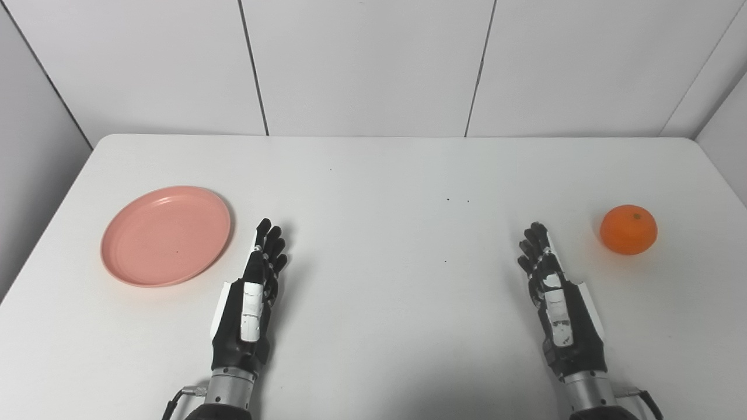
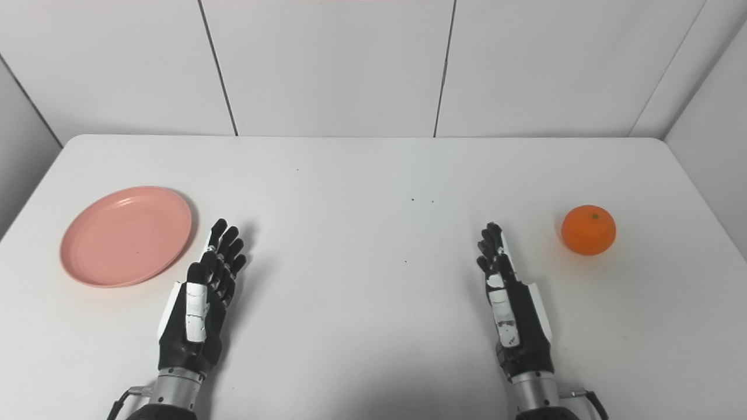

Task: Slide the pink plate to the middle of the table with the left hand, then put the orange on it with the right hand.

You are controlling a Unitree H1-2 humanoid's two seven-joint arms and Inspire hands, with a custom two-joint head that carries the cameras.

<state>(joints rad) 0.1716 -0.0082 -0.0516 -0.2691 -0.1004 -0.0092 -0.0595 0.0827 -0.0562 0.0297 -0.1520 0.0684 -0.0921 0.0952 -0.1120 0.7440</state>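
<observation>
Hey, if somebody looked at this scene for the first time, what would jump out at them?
Two spots of colour on the white table: a pink plate at the left and an orange at the right. Between them, the black left hand and right hand hover open, touching neither.

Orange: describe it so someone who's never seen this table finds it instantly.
Start at the white table and go to its right side, across from the pink plate on the left. The orange sits alone there, just beyond and to the right of the open right hand, not touching it. It is the only round, bright orange thing in view; the plate is flat and pink.
</observation>
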